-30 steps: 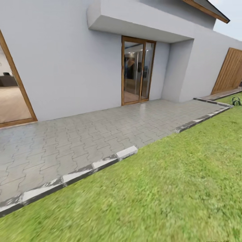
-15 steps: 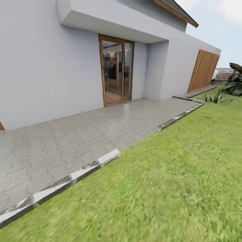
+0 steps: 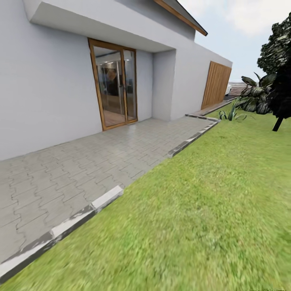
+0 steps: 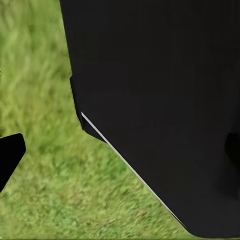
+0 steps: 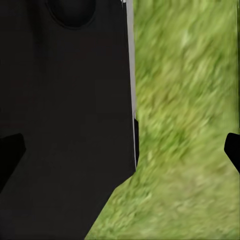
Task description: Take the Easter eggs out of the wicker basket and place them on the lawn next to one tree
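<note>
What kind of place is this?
Looks like a house's back garden: a lawn beside a paved patio, a white house with a glass door, and dark trees to the right.

White house and mottled green lawn [image 3: 210,202].
A grey paved patio [image 3: 81,169] with pale kerbstones [image 3: 106,198] borders the grass; wood-framed glass door [image 3: 114,95] behind, dark tree [image 3: 281,81] far right.

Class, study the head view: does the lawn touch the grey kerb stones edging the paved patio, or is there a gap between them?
Touching. In the head view the lawn runs right up against the kerb stones along the patio, with no gap showing.
</note>
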